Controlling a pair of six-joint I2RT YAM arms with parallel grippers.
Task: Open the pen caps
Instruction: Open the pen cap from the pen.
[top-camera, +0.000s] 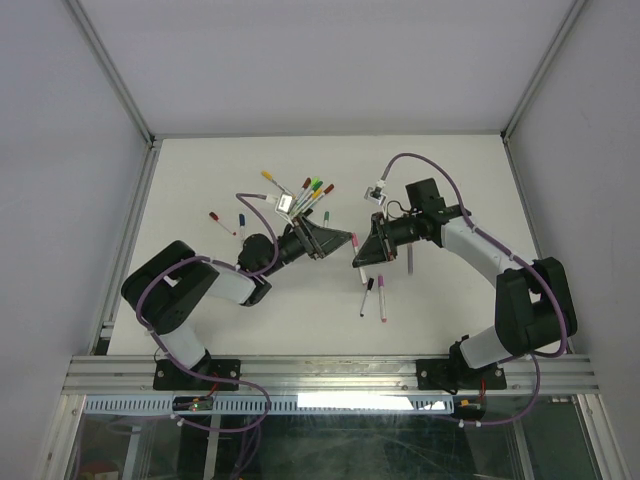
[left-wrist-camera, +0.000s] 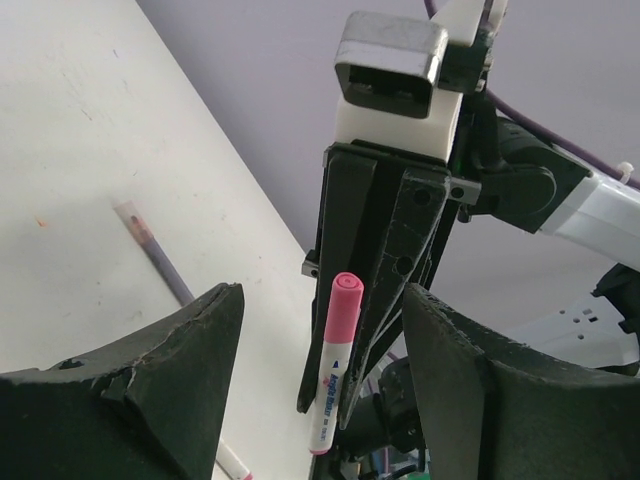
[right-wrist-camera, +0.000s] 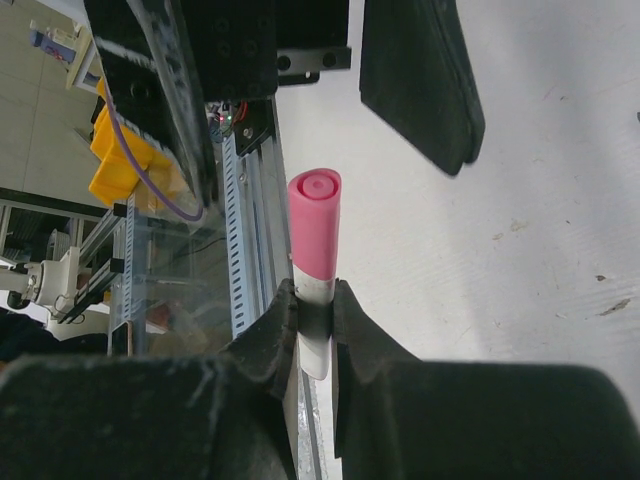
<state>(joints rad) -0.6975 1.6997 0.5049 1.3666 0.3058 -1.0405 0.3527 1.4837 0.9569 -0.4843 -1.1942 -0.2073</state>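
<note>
My right gripper (right-wrist-camera: 315, 300) is shut on the white barrel of a pink pen (right-wrist-camera: 318, 345) and holds it above the table. The pen's pink cap (right-wrist-camera: 315, 225) sticks out past the fingertips toward my left gripper (left-wrist-camera: 322, 300). That gripper is open, with a finger (left-wrist-camera: 160, 380) on each side of the pink cap (left-wrist-camera: 344, 305) and a gap to it on both sides. In the top view the two grippers meet tip to tip at mid-table, left (top-camera: 338, 243) and right (top-camera: 362, 252), with the pink cap (top-camera: 354, 240) between them.
Several capped pens (top-camera: 305, 195) lie fanned out behind the left gripper. A red pen (top-camera: 218, 218) and a blue one (top-camera: 241, 221) lie at the left. Two more pens (top-camera: 372, 293) lie in front of the grippers. A grey-purple pen (left-wrist-camera: 160, 258) rests on the table.
</note>
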